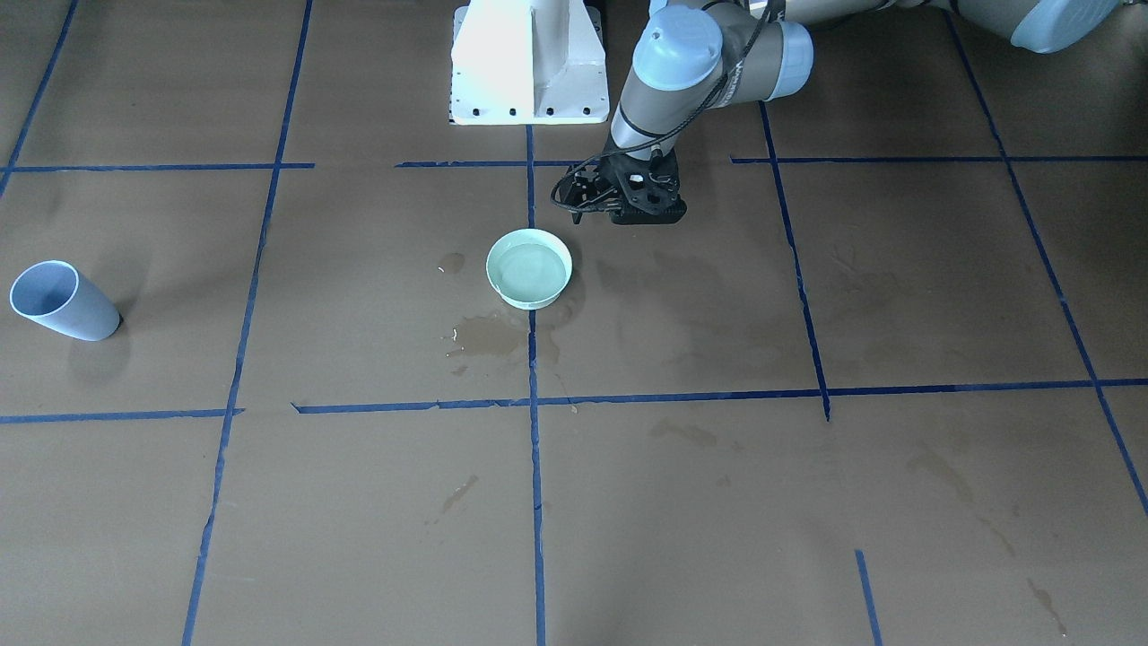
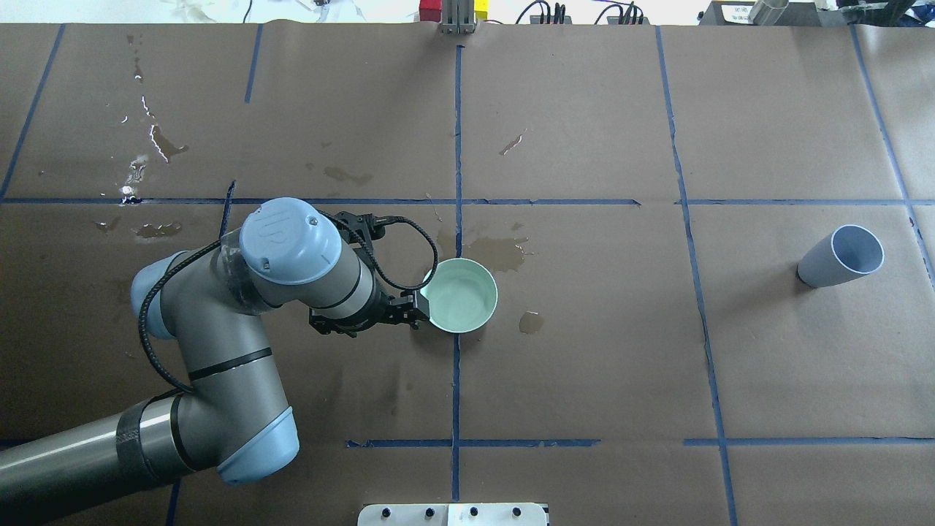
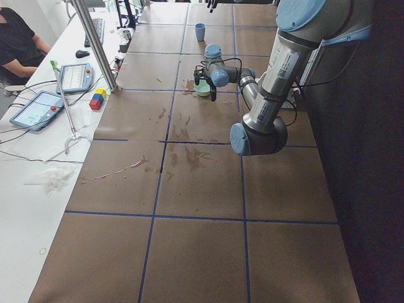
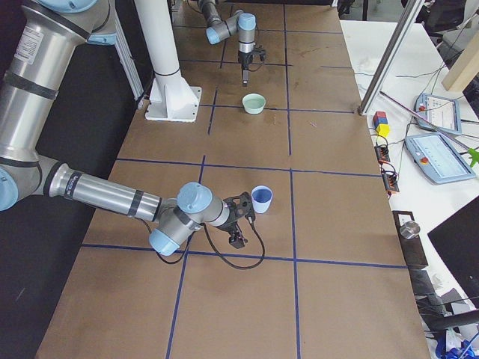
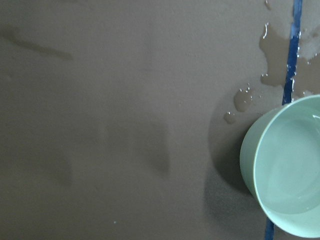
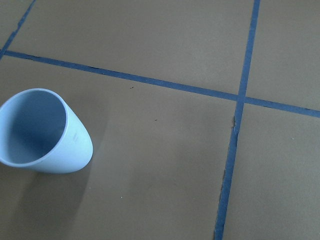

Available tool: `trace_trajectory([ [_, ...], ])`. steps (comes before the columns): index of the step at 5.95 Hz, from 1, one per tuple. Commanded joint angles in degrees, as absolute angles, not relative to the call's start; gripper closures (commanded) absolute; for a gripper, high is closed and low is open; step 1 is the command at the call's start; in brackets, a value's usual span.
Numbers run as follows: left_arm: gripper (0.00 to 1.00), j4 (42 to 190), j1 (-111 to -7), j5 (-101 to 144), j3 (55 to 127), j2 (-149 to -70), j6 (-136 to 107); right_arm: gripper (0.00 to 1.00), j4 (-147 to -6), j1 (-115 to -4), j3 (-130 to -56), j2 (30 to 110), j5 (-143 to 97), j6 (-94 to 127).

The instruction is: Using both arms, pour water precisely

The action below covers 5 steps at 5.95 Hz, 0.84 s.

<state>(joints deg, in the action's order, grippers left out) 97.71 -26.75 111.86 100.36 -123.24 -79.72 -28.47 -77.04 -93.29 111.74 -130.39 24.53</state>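
Observation:
A mint-green bowl (image 1: pixel 529 267) stands on the brown paper near the middle and also shows in the overhead view (image 2: pixel 462 294). The water (image 5: pixel 295 175) lies in it as a faint sheen. My left gripper (image 2: pixel 410 313) hangs just beside the bowl's rim on the robot's left, apart from it, and looks open and empty. A light blue cup (image 2: pixel 840 256) stands far to the robot's right. My right gripper (image 4: pixel 241 218) shows only in the exterior left and right views, close beside the cup (image 4: pixel 261 199). It is open.
Wet patches (image 1: pixel 484 336) darken the paper beside the bowl, with more at the table's far left (image 2: pixel 157 142). Blue tape lines (image 1: pixel 534 449) grid the table. The white pedestal base (image 1: pixel 529 63) stands at the robot's edge. A person (image 3: pixel 19 44) sits at a side desk.

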Motion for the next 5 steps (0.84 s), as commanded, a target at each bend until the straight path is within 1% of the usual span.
trace_trajectory([
  [1, 0.02, 98.4, -26.9, 111.8, 98.2, -125.3, -82.6, 0.00, -39.6, -81.1, -93.3, 108.6, -135.8, 15.3],
  [2, 0.02, 99.7, -27.3, 111.8, 96.8, -125.8, -84.8, 0.00, -44.6, -82.3, -93.3, 107.0, -137.9, 11.7],
  [3, 0.03, 105.3, -27.3, 111.7, 93.3, -126.2, -87.7, 0.00, -48.7, -82.9, -93.3, 105.4, -140.4, 10.1],
  [4, 0.03, 109.0, -27.9, 111.7, 88.7, -128.8, -91.3, 0.00, -50.4, -83.1, -93.3, 105.2, -141.8, 8.6],
  [5, 0.05, 109.5, -27.9, 111.7, 87.3, -129.3, -91.2, 0.00, -51.1, -83.1, -93.3, 105.1, -142.2, 6.5],
])
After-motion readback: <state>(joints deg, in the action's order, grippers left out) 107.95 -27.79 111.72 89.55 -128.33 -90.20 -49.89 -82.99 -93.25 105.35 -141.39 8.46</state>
